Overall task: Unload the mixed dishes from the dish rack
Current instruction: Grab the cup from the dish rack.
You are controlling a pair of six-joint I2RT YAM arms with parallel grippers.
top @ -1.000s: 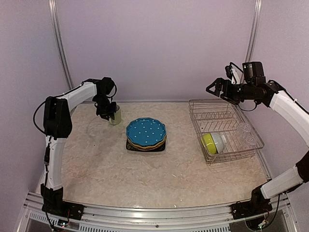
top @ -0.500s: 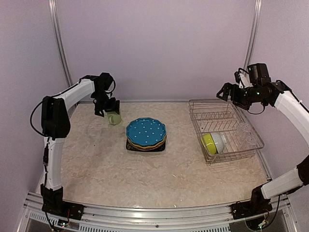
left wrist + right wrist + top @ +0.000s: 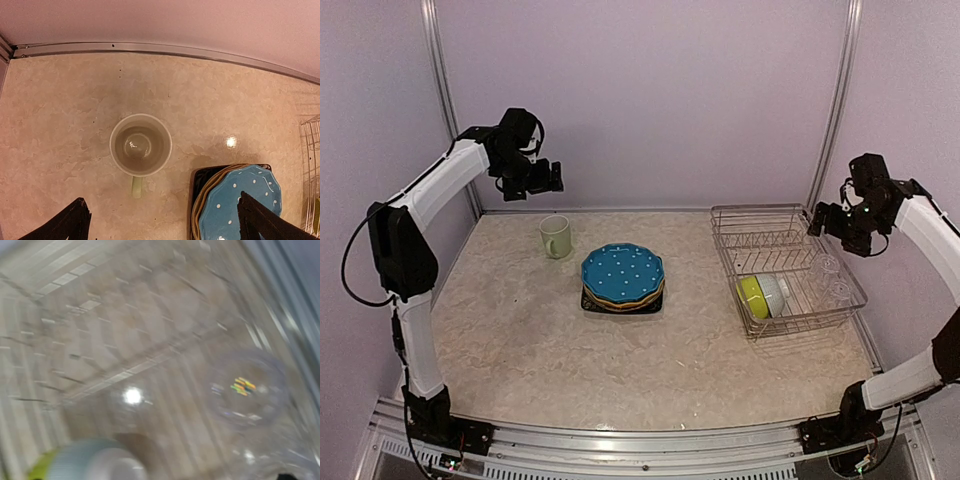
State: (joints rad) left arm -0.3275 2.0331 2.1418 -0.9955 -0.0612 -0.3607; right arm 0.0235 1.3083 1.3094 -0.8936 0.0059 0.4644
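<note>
The pale green mug (image 3: 556,237) (image 3: 140,145) stands upright on the table, handle toward the camera in the left wrist view. My left gripper (image 3: 546,180) (image 3: 164,222) hangs open well above it, holding nothing. The blue white-dotted plate (image 3: 623,273) (image 3: 239,205) tops a stack on the black square plate (image 3: 201,181). The dish rack (image 3: 782,214) holds a lime bowl (image 3: 751,296), a white bowl (image 3: 774,292) and two clear glasses (image 3: 828,268) (image 3: 247,390). My right gripper (image 3: 825,224) hovers open above the rack's far right corner. The right wrist view is blurred and its fingers do not show.
Pale walls enclose the table on three sides, with a metal rail (image 3: 150,48) along the back edge. The rack's wire edge (image 3: 314,150) shows at the right of the left wrist view. Upright plate prongs (image 3: 760,238) fill the rack's back half.
My left gripper opened, let go of the mug and rose almost straight up. The mug stays on the table. My right gripper swung right and lower, over the rack's far corner.
</note>
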